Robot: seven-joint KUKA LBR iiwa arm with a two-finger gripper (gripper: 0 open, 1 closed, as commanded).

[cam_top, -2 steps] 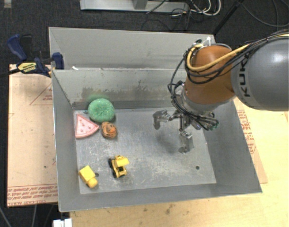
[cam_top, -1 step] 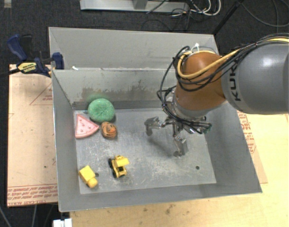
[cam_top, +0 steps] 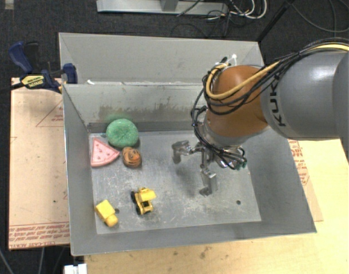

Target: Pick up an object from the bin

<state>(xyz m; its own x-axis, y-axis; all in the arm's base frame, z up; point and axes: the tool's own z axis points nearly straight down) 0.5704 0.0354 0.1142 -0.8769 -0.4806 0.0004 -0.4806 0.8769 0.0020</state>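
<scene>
The grey arm [cam_top: 311, 96] and its orange wrist cover [cam_top: 237, 104] are seen highest, at the frame's right. Beneath them the gripper [cam_top: 192, 170] is held over the bare floor of the bin [cam_top: 231, 204], right of centre, jaws spread with nothing between them. In the bin's left half are found a yellow toy truck [cam_top: 143, 201], a yellow block [cam_top: 106, 213], a pink watermelon slice [cam_top: 103, 153], a brown lump [cam_top: 131, 157] and a green round piece [cam_top: 122, 132].

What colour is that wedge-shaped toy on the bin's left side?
Pink: the wedge toy shows plainly in the camera view.
</scene>
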